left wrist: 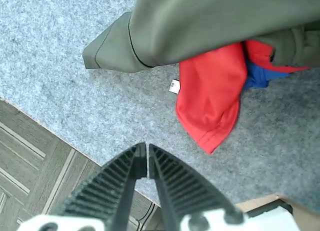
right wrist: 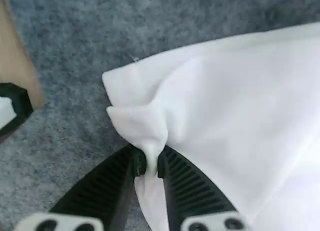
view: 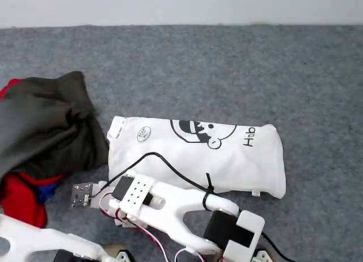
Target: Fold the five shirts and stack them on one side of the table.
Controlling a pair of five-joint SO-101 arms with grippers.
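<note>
Where the right gripper (right wrist: 148, 167) pinches a bunched corner of the folded white shirt (view: 198, 154) on the grey table (view: 227, 63), the right arm (view: 170, 205) hides that grip from above. The left gripper (left wrist: 148, 162), fingers pressed together on nothing, hangs near an olive shirt (left wrist: 210, 26) that covers much of a red shirt (left wrist: 210, 101) and nearly all of a blue shirt (left wrist: 257, 76).

I work on a mottled grey, felt-like carpet mat (view: 238, 63) that runs back to a plain pale wall (view: 181, 5). Past the mat's near edge lies grey-brown wood-plank flooring (left wrist: 30, 161), and a flat tan wooden strip (right wrist: 14, 46) borders the mat on one side.
</note>
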